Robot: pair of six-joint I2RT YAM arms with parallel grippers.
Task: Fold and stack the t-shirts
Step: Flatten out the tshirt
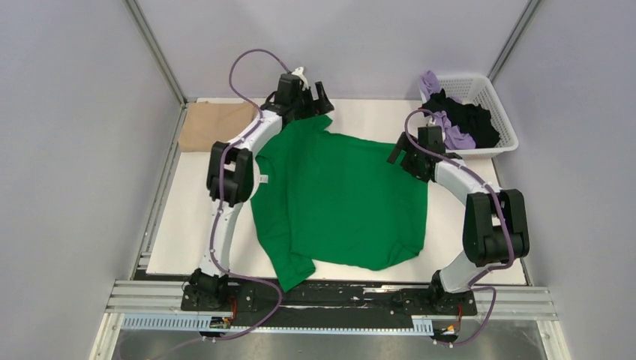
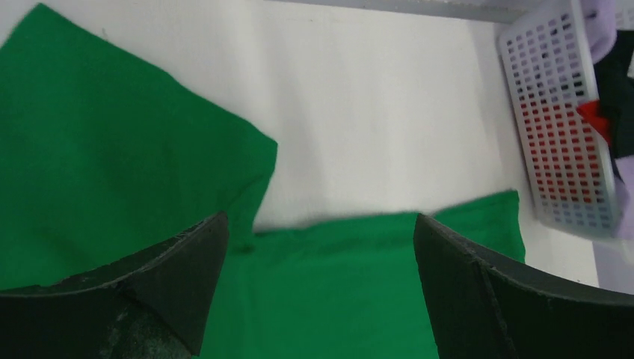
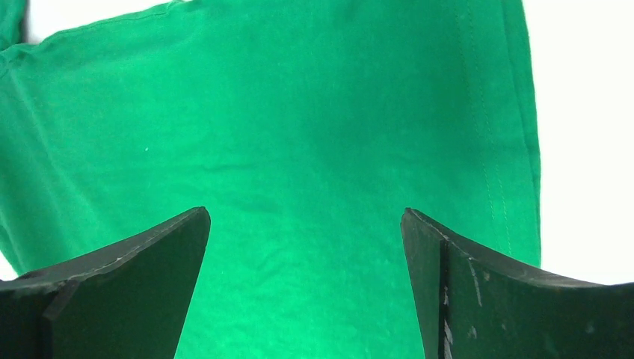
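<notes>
A bright green t-shirt [image 1: 341,199] lies spread flat on the white table, one sleeve at the far left and one at the near left. My left gripper [image 1: 318,101] hovers open over its far-left sleeve; the left wrist view shows the jaws [image 2: 320,218] wide apart above green cloth [image 2: 97,149], holding nothing. My right gripper [image 1: 401,156] is open over the shirt's far-right edge; the right wrist view shows open jaws [image 3: 305,212] above the flat green cloth [image 3: 299,112]. A flat tan sheet of cardboard or paper lies at the back left. Lilac [image 1: 454,135] and black [image 1: 469,116] t-shirts sit in the basket.
A white plastic lattice basket [image 1: 502,142] stands at the back right corner; it also shows in the left wrist view [image 2: 561,134]. Grey walls with metal posts close in the table on both sides and behind. The arm bases sit on a rail at the near edge.
</notes>
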